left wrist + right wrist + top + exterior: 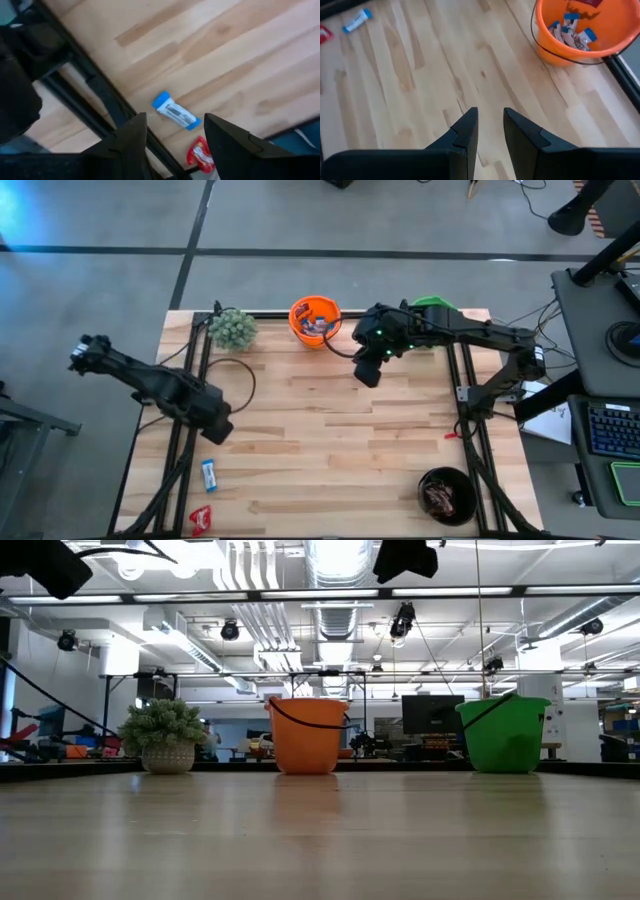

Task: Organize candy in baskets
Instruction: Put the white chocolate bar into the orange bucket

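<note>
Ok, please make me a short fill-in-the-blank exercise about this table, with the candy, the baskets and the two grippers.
1. The blue-and-white candy bar lies loose on the table beside a ____ candy bar.
2. The orange basket stands between the green basket and the fuzzy ____.
3. The left gripper hovers above the loose candy with its jaws ____.
4. Dark brown candy fills the ____ basket, near the right arm's side; the right gripper holds nothing.

Missing words: red; plant; open; black
</note>
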Motion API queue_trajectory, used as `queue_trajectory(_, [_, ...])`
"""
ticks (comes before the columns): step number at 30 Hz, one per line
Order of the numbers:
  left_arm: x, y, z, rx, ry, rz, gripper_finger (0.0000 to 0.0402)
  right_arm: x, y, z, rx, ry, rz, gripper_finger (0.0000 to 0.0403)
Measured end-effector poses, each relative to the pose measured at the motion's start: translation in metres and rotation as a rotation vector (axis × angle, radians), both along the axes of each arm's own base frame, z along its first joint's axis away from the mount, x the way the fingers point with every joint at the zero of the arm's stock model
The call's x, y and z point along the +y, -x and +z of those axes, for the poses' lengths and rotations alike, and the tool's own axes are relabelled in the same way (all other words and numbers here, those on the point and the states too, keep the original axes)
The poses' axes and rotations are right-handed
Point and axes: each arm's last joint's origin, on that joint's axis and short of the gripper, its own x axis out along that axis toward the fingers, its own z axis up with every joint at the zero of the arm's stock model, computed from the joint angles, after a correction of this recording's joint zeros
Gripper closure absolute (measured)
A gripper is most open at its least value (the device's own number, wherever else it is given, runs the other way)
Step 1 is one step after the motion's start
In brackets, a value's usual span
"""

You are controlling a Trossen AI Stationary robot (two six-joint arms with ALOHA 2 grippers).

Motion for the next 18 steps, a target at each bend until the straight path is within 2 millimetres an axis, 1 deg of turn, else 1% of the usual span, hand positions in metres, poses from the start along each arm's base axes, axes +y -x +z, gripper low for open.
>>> queue_trajectory(6, [-0.017, -0.006, -0.011, 0.115, -0.071, 0.079, 0.0221, 0.002, 0.013, 0.007, 0.007, 0.018, 0.026, 0.0321])
queue_trajectory(12, [-0.039, -0.019, -0.023, 0.124, -0.07, 0.142, 0.0221, 0.004, 0.025, 0.016, -0.01, 0.043, 0.057, 0.0321])
queue_trajectory(18, [-0.057, -0.025, -0.037, 0.191, -0.098, 0.19, 0.0221, 0.005, 0.034, 0.021, -0.006, 0.06, 0.089, 0.0321])
